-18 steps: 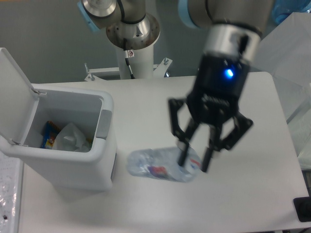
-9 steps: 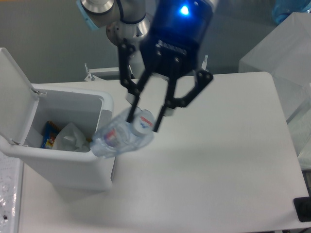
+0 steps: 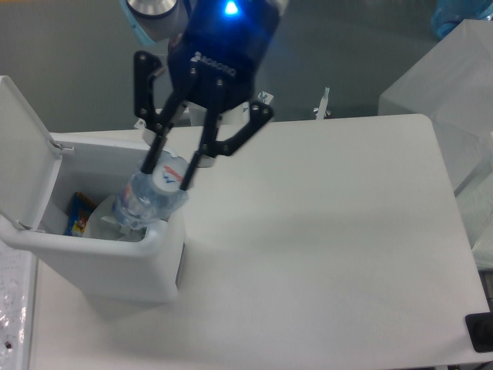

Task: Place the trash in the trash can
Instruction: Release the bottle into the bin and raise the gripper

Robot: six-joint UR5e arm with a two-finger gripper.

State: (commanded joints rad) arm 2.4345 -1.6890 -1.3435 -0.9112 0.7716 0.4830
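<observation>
My gripper [image 3: 166, 171] is shut on the clear, bluish crinkled plastic bottle [image 3: 146, 200], holding it near its cap end. The bottle hangs tilted over the right side of the open white trash can [image 3: 108, 262], its lower end dipping past the rim. Inside the can lies the crumpled white tissue [image 3: 102, 220], partly hidden by the bottle. The can's white flip lid [image 3: 21, 150] stands raised at the left.
A coloured wrapper [image 3: 78, 213] lies in the can beside the tissue. The arm's base column [image 3: 202, 108] stands behind the can at the table's far edge. A translucent box [image 3: 447, 92] sits at the right edge, and a small black object [image 3: 479, 333] at the lower right corner.
The gripper lifted the bottle off the table, carried it left and brought it over the open can, where its lower end now dips inside.
</observation>
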